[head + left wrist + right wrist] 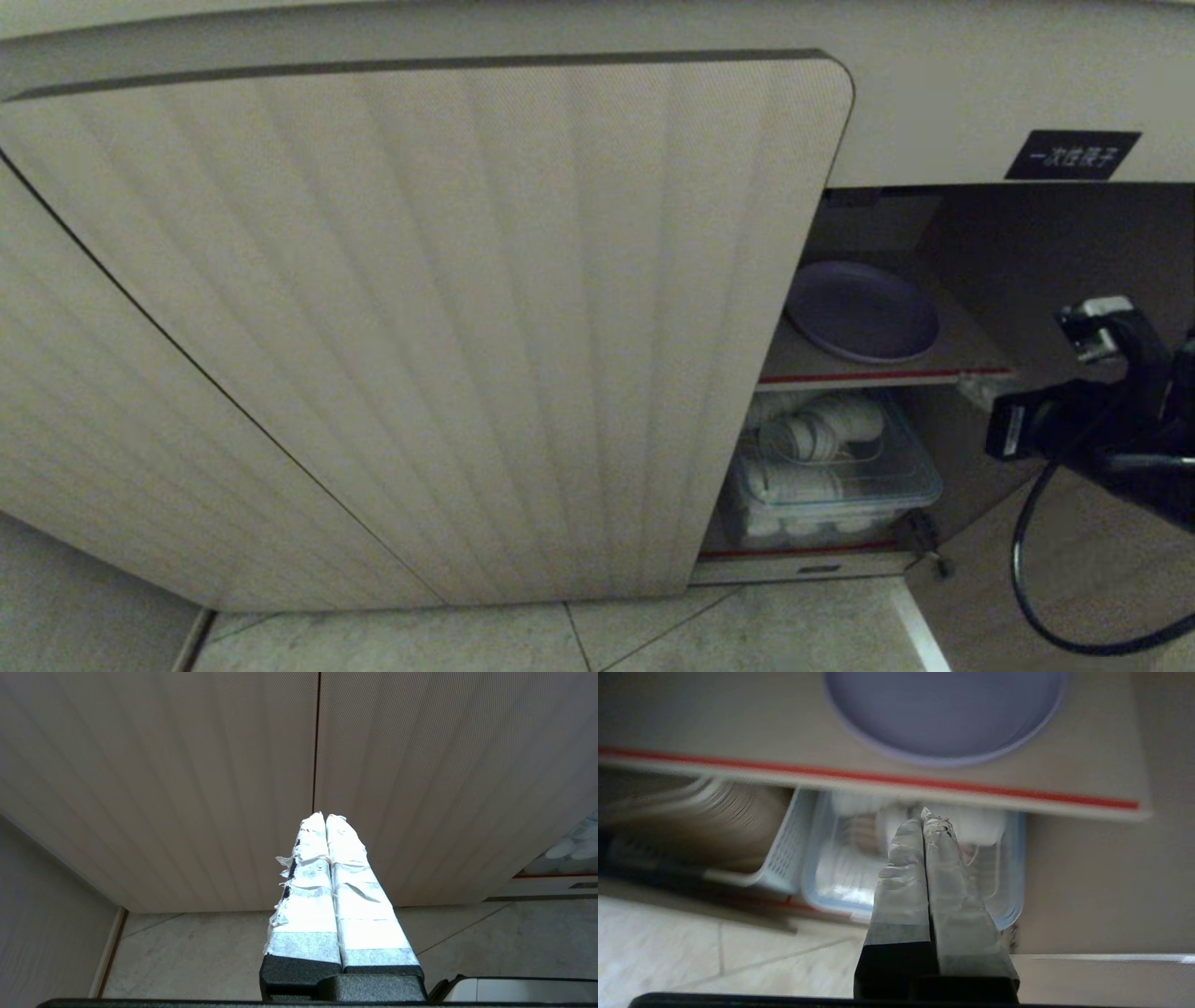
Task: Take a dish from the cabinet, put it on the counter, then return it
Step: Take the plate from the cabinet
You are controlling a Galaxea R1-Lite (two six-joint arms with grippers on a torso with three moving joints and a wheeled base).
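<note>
The dish (861, 311), a lavender plate, lies flat on the cabinet's red-edged upper shelf (887, 378) inside the open right compartment. The wide ribbed door (420, 327) on the left is closed. My right arm (1102, 420) reaches in from the right, in front of the opening. Seen from the right wrist, the right gripper (924, 814) is shut and empty, its tips below the shelf edge, and the dish (943, 714) lies above and beyond them. My left gripper (325, 816) is shut, holds nothing and faces the closed doors. The counter is out of view.
A clear lidded box (840, 467) of white items sits on the lower shelf, with a white basket (784, 858) beside it. A black label (1072, 154) hangs above the opening. A black cable (1027, 579) loops under my right arm. Tiled floor (467, 644) lies below.
</note>
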